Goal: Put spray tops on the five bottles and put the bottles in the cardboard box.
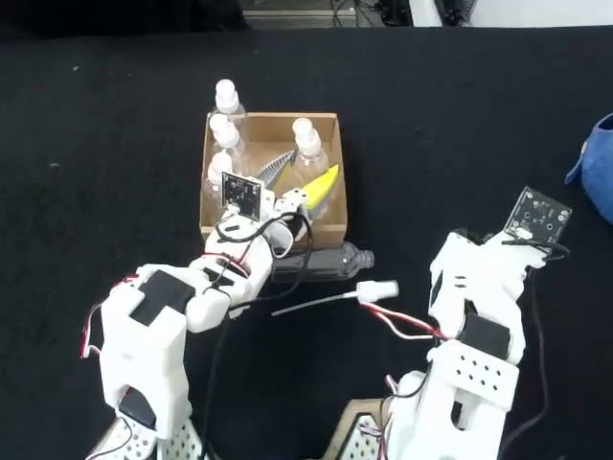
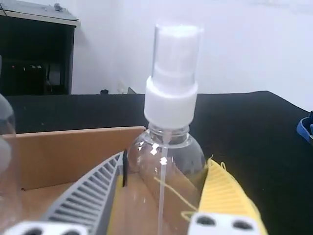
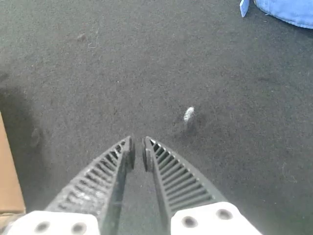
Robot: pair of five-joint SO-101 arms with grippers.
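Note:
The cardboard box (image 1: 326, 225) stands at the table's middle with several clear bottles upright in it, each with a white spray top, such as one at the back left (image 1: 223, 129). My left gripper (image 1: 308, 165) (image 2: 167, 161) is inside the box, its grey and yellow fingers shut on another capped bottle (image 1: 306, 142) (image 2: 171, 98). An uncapped bottle (image 1: 330, 261) lies on its side in front of the box. A loose spray top (image 1: 376, 290) with its long tube lies beside it. My right gripper (image 3: 138, 147) hangs shut over bare black cloth.
A blue object (image 1: 596, 163) (image 3: 288, 10) sits at the table's right edge. A small white speck (image 3: 189, 114) lies ahead of the right gripper. A brown edge (image 3: 7, 186) shows beside it. The left arm's cables (image 1: 287, 240) hang over the box's front wall.

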